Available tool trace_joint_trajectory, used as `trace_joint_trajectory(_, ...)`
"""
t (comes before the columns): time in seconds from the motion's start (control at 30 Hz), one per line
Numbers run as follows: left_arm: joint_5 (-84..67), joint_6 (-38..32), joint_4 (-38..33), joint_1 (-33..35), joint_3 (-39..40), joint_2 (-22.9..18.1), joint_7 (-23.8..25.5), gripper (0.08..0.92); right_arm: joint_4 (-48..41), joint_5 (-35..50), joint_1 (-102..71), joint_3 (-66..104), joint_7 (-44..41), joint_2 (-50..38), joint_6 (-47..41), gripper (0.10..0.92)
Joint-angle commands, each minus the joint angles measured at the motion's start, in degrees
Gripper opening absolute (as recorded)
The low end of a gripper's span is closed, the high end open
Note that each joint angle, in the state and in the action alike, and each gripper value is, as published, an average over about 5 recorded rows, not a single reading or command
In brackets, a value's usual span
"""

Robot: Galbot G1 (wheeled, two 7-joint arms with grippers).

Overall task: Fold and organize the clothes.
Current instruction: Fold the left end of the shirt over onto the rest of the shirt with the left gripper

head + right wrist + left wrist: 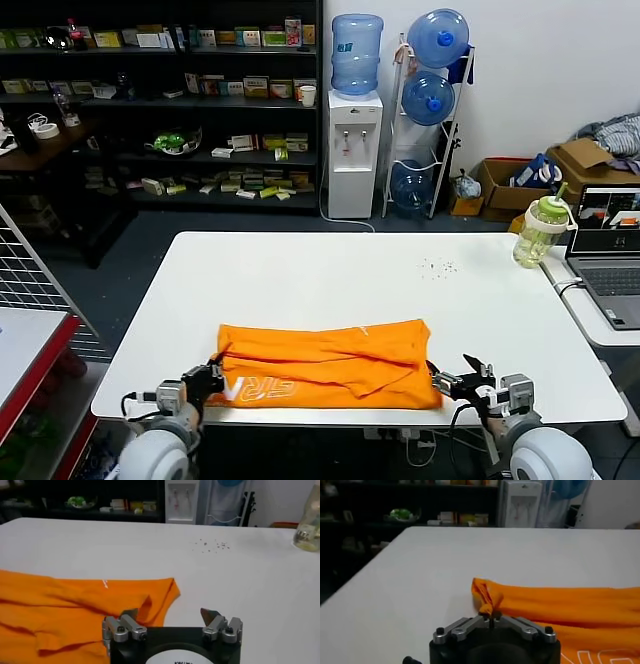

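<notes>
An orange T-shirt (330, 362) lies half-folded along the tabletop's (330, 275) near edge. The left end effector (491, 615) pinches its bunched corner; the right end effector (170, 614) gapes empty at the opposite corner. Grip both corners before lifting evenly.

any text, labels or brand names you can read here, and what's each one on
White lettering on the orange T-shirt: only part shows past the fold, roughly "ERA", not surely readable.
Blue label on the water bottle atop the dispenser: too small to read.
Boxes on the shelves: print too small.
Laptop screen: unreadable.
</notes>
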Motion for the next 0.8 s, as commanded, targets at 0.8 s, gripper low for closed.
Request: trace_joint_trajectory(0.8, -22.4, 9.1, -14.0, -9.1, 11.4, 0.7, -11.2, 0.099, -2.3, -3.2, 2.2, -2.7, 1.0, 3.4, -0.5, 0.823)
